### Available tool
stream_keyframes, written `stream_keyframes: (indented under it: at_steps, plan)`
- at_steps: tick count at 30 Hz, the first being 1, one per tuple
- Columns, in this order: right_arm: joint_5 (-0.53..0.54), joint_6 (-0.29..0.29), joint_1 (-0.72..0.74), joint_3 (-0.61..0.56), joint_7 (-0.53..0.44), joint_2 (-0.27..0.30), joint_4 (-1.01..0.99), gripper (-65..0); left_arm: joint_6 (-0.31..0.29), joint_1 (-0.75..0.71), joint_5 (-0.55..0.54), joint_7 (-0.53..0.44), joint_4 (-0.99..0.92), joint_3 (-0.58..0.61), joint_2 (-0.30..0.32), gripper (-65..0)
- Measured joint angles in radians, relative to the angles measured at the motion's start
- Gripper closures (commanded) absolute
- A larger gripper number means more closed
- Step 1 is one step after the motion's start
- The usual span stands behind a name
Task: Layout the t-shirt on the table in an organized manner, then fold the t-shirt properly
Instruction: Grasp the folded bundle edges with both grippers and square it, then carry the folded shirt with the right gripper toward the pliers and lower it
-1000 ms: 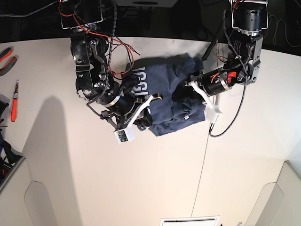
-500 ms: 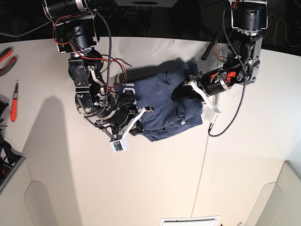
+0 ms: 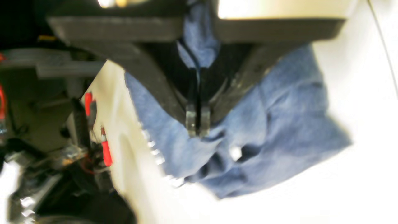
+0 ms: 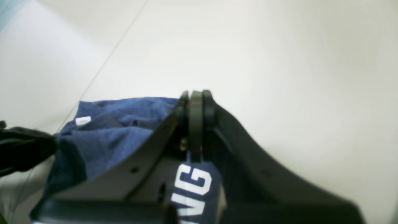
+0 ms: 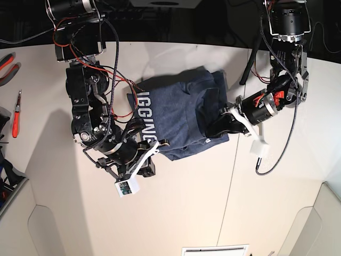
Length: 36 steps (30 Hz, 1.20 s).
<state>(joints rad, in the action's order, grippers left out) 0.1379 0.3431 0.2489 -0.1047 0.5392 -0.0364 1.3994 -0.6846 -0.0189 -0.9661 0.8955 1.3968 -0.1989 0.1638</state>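
Note:
The navy t-shirt (image 5: 181, 106) lies partly spread on the white table (image 5: 186, 202), with white lettering showing along its left side. My right gripper (image 5: 158, 145) is shut and empty just off the shirt's near-left edge. In the right wrist view its fingertips (image 4: 195, 96) meet over bare table just past the edge of the t-shirt (image 4: 124, 137). My left gripper (image 5: 217, 127) is shut and empty above the near-right part of the shirt. The left wrist view shows that left gripper (image 3: 196, 129) holding nothing, and the t-shirt (image 3: 279, 124) lies bunched below it.
A red-handled screwdriver (image 5: 16, 114) and pliers (image 5: 6, 66) lie at the table's left edge. A thin dark seam (image 5: 229, 186) crosses the table near the shirt's right side. A black cable (image 5: 269, 160) loops by the left arm. A white vent (image 5: 216, 249) sits at the near edge.
Both grippers have moved apart, the right toward the near left and the left toward the right. The shirt is spread wider and more of its lettering shows.

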Motion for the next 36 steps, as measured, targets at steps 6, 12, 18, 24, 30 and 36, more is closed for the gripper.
stream_keyframes:
  at_steps: [6, 12, 18, 24, 30, 36]
  plan:
    - [-0.015, 0.0, 0.047, 0.0, -0.063, -0.008, -0.076, 0.0, -0.001, -0.003, -0.087, 0.171, 0.034, 0.013, 0.0, 0.0]
    - [-0.016, -0.003, 0.172, 0.0, -0.111, -0.013, -0.338, 0.0, -0.001, -0.048, -0.052, 0.173, 0.034, 0.068, 0.002, 0.0]
    - [-0.039, 0.026, 0.22, 0.0, -0.128, -0.042, -0.53, 0.0, -0.001, -0.069, 0.073, 0.138, 0.034, 0.129, -0.001, 0.0]
    - [-0.034, 0.093, 0.162, -0.001, -0.139, -0.031, -0.552, 0.0, 0.031, -0.058, 0.323, -0.031, 0.033, 0.129, -0.001, 0.0]
    - [0.057, 0.124, 0.095, 0.001, -0.055, -0.013, -0.496, 0.0, 0.108, -0.051, 0.452, -0.098, 0.029, 0.129, -0.001, 0.0]
    - [0.18, 0.163, -0.025, 0.001, 0.173, 0.012, -0.291, 0.0, 0.159, -0.004, 0.499, -0.146, 0.027, 0.129, 0.0, 0.0]
